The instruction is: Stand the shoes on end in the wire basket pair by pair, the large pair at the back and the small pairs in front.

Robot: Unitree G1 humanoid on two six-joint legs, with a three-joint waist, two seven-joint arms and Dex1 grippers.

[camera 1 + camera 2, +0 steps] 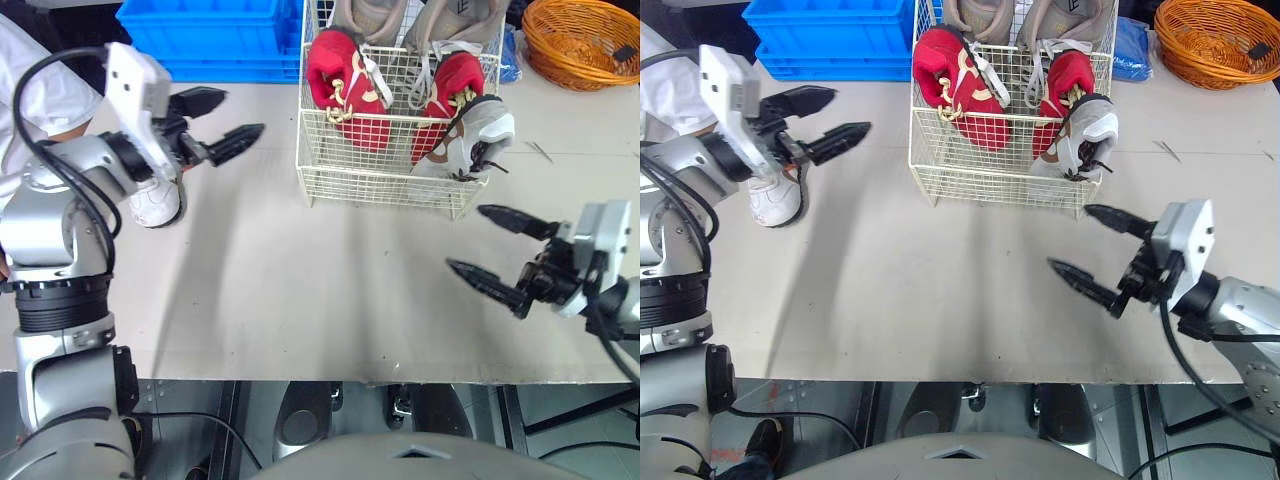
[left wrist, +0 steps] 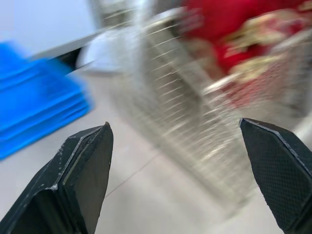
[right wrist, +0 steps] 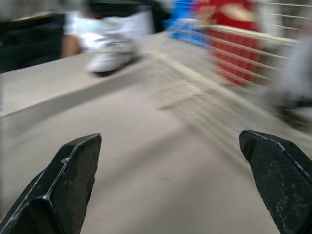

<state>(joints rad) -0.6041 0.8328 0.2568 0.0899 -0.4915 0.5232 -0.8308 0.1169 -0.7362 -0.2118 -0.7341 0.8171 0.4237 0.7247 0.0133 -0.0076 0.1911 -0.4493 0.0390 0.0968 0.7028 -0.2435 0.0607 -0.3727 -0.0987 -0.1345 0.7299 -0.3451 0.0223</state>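
Fingers spread and empty on both sides: the left gripper (image 1: pixel 243 112) hovers just beside a lone white shoe (image 1: pixel 155 205) on the counter (image 1: pixel 300 300), probably placed to fetch it, while the right gripper (image 1: pixel 465 238) hangs near the wire basket (image 1: pixel 380 190). Inside, the beige pair (image 1: pixel 460 20) stands at the back and the red pair (image 1: pixel 340 80) in front (laces loose). A second white shoe (image 1: pixel 470 135) leans at the front right corner

Red shoes (image 1: pixel 943 58) upright in the wire basket (image 1: pixel 990 186) on the counter (image 1: pixel 900 290).
A white shoe (image 1: pixel 775 205) lies by the wide-open left tool (image 1: pixel 848 110); the right tool (image 1: pixel 1070 237), also spread, hovers near the basket's front.
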